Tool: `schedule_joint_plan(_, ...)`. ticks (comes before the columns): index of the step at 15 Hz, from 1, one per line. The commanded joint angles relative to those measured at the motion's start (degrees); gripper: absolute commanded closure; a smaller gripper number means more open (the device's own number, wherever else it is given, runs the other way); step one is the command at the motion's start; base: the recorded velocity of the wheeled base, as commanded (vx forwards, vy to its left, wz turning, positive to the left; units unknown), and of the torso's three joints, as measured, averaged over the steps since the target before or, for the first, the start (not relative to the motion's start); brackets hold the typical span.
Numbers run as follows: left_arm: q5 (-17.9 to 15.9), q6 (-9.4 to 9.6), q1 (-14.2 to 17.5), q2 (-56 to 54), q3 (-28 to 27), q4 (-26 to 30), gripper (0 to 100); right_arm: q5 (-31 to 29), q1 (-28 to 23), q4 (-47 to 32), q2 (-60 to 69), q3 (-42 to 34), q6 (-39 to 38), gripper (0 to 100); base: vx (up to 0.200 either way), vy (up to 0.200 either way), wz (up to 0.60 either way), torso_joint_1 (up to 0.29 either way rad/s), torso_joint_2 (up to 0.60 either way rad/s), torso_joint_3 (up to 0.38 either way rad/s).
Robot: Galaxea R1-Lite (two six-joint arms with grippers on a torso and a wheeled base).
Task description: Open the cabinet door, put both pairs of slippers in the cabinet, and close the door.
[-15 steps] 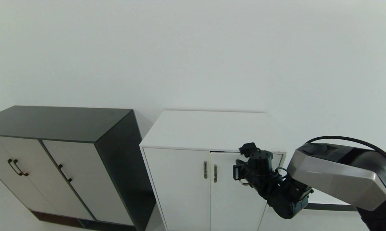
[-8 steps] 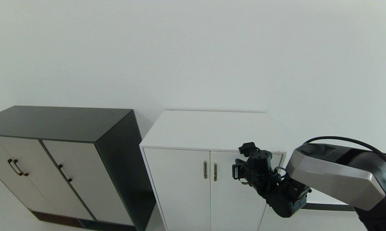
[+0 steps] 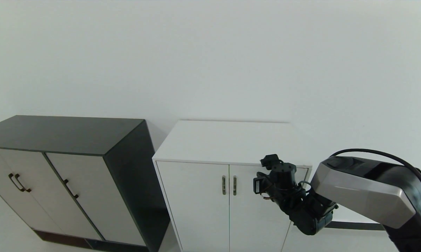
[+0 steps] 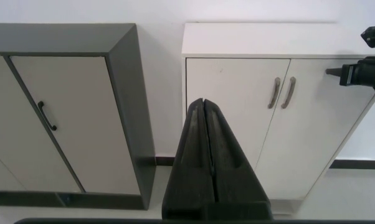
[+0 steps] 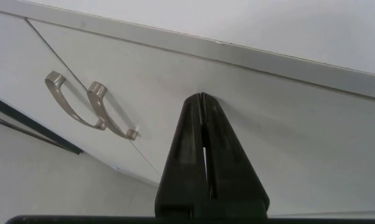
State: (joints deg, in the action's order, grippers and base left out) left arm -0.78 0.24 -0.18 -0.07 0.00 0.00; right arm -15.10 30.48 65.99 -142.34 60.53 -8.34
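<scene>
cabinet door [image 3: 254, 217] shut (flush), handle [image 3: 234, 185] upright

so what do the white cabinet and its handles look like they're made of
The white cabinet: probably painted or laminated board; smooth matte white, flat panels, crisp edges. Its handles: probably metal, brushed silvery finish with a soft sheen; coated plastic can't be ruled out.
</scene>
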Motion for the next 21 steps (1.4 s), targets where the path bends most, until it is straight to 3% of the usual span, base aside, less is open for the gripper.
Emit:
schedule_joint_plan(1, 0.0, 0.02, 0.0, 0.1, 0.0, 0.0, 100, -0.1, -0.1, 0.2, 0.0, -0.3, 0.0, 100, 0.000, 0.000, 0.00, 0.000, 0.00, 0.000)
schedule_joint_plan(5, 0.0, 0.02, 0.0, 0.1, 0.0, 0.0, 100, -0.5, 0.6, 3.2, 4.0, -7.2, -0.1, 100, 0.000, 0.000, 0.00, 0.000, 0.00, 0.000)
schedule_joint_plan(9, 0.0, -0.07, 0.0, 0.1, 0.0, 0.0, 100, -3.9, 0.3, 10.6, 15.0, -25.9, -0.3, 100, 0.000, 0.000, 0.00, 0.000, 0.00, 0.000)
schedule_joint_plan(13, 0.0, -0.07, 0.0, 0.1, 0.0, 0.0, 100, -10.8, -0.9, 11.9, 28.5, -41.5, -0.2, 100, 0.000, 0.000, 0.00, 0.000, 0.00, 0.000)
schedule_joint_plan(18, 0.1, -0.24, 0.0, 0.1, 0.0, 0.0, 100, -11.2, -4.8, 12.1, 43.2, -59.2, 0.0, 100, 0.000, 0.000, 0.00, 0.000, 0.00, 0.000)
schedule_joint_plan(21, 0.1, -0.24, 0.0, 0.1, 0.0, 0.0, 100, -13.3, -5.7, -1.1, 60.5, -60.5, 0.3, 100, 0.000, 0.000, 0.00, 0.000, 0.00, 0.000)
